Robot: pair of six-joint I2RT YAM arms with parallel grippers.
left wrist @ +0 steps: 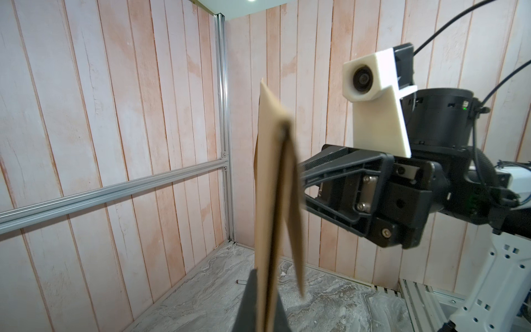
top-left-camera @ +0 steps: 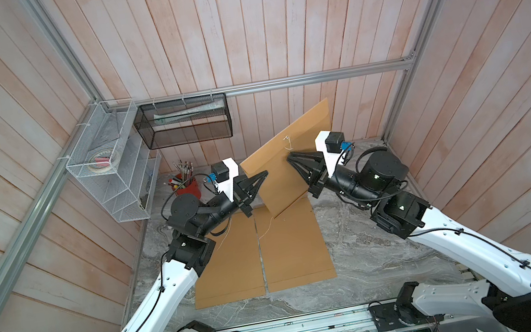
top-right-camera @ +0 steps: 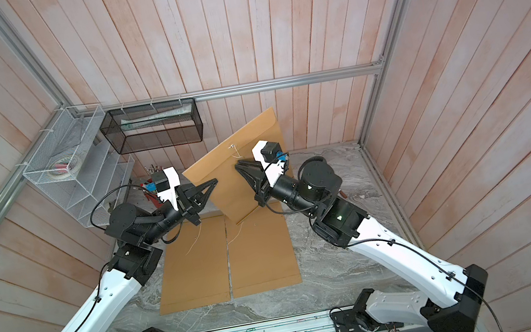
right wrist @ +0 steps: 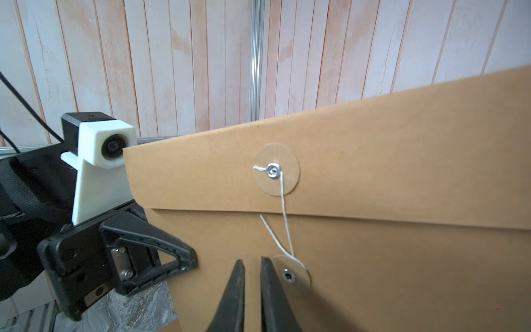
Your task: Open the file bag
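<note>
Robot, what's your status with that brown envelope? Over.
Left gripper shut on edge of upright brown kraft-paper file bag. Right gripper slightly open, empty, beside white string at lower button. Flap closed. Nothing blocking.

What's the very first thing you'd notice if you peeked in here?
A brown file bag held upright in the middle, pinched at its edge by the left gripper. The right gripper points its slightly parted tips at the white string by the lower button. Two flat bags lie on the marble table below.

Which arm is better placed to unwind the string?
Right. The right fingers hover slightly parted beside the string at the lower disc; the left fingers are clamped on the file bag.
</note>
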